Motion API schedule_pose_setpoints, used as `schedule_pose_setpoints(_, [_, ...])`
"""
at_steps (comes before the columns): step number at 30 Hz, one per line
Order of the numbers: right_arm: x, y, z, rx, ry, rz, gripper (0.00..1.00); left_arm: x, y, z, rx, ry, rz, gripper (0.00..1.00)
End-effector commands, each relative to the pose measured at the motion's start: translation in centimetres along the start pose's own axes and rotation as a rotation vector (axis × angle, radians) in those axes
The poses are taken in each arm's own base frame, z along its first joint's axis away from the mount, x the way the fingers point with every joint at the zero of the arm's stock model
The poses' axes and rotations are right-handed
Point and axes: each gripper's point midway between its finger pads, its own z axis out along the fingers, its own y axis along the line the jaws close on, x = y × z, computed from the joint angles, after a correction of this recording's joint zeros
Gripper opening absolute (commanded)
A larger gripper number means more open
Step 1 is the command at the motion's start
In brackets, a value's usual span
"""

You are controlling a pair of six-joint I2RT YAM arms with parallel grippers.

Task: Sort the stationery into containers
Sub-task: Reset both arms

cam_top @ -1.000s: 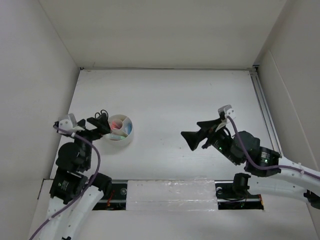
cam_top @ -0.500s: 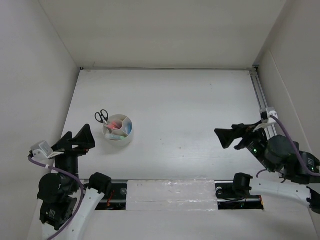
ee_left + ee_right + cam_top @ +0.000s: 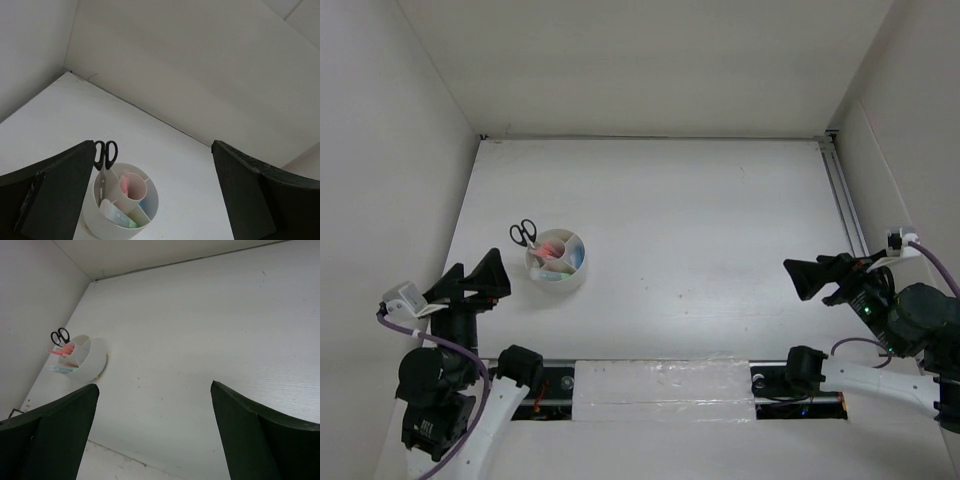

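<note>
Left claw (image 3: 470,281) wide open, gripping nothing; right claw (image 3: 823,274) wide open too, empty. Scissors (image 3: 523,233) and pink pens (image 3: 554,249) tucked in the tub (image 3: 562,281) on the desk (image 3: 700,220).

Top external view high overhead, looking down on whole table (image 3: 700,200), left wrist view low, near white tub (image 3: 107,222), right wrist view far across table, tub shared by all.
</note>
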Motion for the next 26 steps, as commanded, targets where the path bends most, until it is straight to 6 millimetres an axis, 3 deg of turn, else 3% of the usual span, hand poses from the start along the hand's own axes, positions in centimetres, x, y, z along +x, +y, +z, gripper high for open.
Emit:
schedule_pose_setpoints(1, [-0.9,-0.8,-0.5,0.022,-0.023,0.008,1.0,-5.1,2.1,-4.8,0.018,-0.257,-0.151,1.0])
schedule_pose_setpoints(3, [-0.7,-0.9,-0.5,0.026,-0.017,0.0,1.0,-5.1,4.8,-5.0,-0.133,-0.283,-0.254,1.0])
schedule_pose_setpoints(9, [-0.8,-1.1,-0.7,0.027,-0.016,-0.011,1.0,-4.7,6.6,-4.8,-0.256,-0.29,-0.318,1.0])
schedule_pose_setpoints(11, [-0.9,-1.2,-0.6,0.034,-0.021,-0.011,1.0,-5.1,8.2,-6.0,-0.332,-0.331,-0.406,1.0])
schedule_pose_setpoints(13, [-1.0,-1.4,-0.6,0.043,-0.027,-0.011,1.0,-4.2,9.8,-6.7,-0.402,-0.331,-0.432,1.0])
schedule_pose_setpoints(26, [-1.0,-1.4,-0.6,0.043,-0.027,-0.011,1.0,-4.7,9.4,-6.6,-0.381,-0.336,-0.429,1.0])
